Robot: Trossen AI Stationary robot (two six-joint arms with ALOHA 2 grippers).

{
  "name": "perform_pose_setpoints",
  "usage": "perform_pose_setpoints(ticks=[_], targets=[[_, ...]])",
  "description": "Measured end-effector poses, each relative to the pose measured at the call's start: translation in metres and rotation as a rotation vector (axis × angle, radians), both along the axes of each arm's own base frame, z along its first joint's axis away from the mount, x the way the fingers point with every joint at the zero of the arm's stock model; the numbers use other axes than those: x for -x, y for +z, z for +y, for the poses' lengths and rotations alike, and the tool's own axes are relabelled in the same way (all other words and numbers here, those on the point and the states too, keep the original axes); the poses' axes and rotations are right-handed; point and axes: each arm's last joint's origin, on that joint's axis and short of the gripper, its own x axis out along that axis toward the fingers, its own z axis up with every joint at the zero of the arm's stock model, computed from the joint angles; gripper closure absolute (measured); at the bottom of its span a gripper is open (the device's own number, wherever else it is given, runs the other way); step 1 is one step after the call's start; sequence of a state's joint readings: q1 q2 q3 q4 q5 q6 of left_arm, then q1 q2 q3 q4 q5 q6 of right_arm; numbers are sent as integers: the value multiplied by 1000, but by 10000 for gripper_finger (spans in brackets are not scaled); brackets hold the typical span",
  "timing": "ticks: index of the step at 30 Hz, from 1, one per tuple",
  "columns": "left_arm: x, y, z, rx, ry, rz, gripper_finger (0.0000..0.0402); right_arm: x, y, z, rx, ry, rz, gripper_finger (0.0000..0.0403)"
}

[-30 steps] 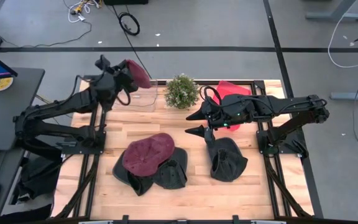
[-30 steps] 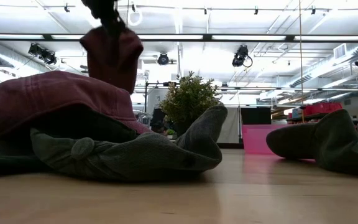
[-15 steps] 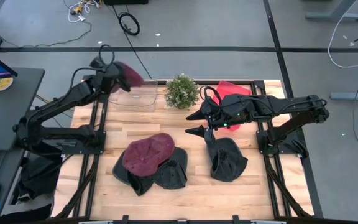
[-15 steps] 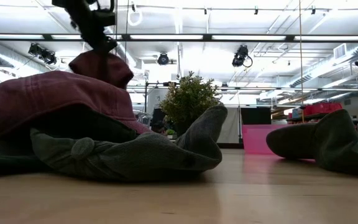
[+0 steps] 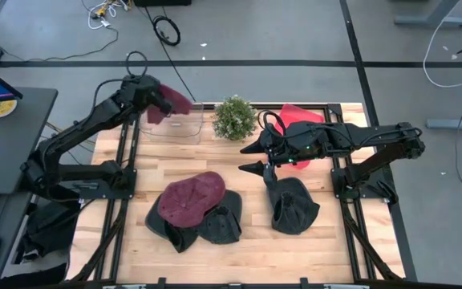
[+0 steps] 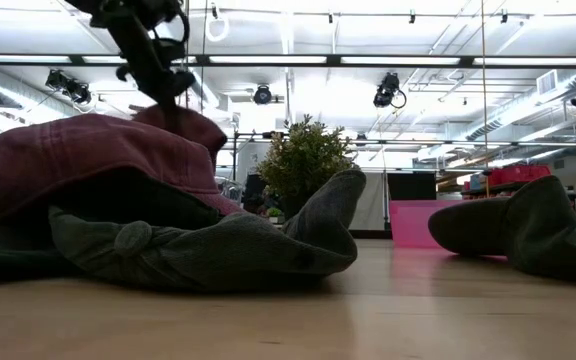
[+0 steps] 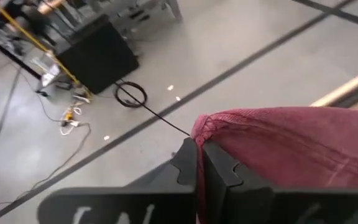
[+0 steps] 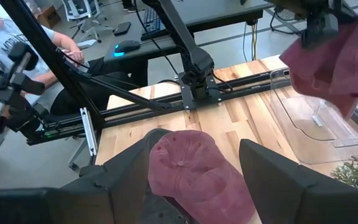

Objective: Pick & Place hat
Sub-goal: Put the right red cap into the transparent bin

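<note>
Left pincer (image 5: 152, 100) clamped on soft maroon cloth cap (image 5: 171, 103), hanging over clear plastic bin (image 5: 175, 128) at far left edge of wooden worktop (image 5: 247, 233). Since half a second ago the arm has swung the cap in from beyond the worktop edge and lowered it; release looks near. Right pincer (image 5: 251, 158), fingers apart, holds where it was above the dark grey hat (image 5: 293, 205). Second maroon cap (image 5: 189, 197) on grey pile unmoved.
</note>
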State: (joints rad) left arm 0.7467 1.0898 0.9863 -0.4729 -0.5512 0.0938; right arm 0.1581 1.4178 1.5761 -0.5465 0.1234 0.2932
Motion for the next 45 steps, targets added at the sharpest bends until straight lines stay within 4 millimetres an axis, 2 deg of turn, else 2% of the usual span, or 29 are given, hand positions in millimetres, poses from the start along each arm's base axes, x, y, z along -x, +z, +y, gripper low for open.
perform_pose_setpoints(ticks=[4,9,13,19,27,33,37,41,45], targets=[[-9,-13,9,41,-6,52,397,0,0,0,0,0,0,152],[-20,-27,18,62,-83,211,397,0,0,0,0,-1,0,152],[-27,-35,19,84,-203,304,397,0,0,0,3,1,0,152],[-36,-36,13,74,-431,383,397,0,0,0,13,5,0,152],[-47,-36,8,-23,-436,389,397,1,-2,0,16,5,18,152],[-47,-65,4,-62,-460,424,397,2,-4,0,-1,-2,45,152],[-41,-79,1,-130,-390,428,397,2,-4,0,-4,-2,47,152],[-36,-78,-5,-231,-373,394,397,2,-4,0,-4,-3,45,152],[-30,-59,-13,-338,-365,305,397,2,-4,0,-1,-2,41,152]])
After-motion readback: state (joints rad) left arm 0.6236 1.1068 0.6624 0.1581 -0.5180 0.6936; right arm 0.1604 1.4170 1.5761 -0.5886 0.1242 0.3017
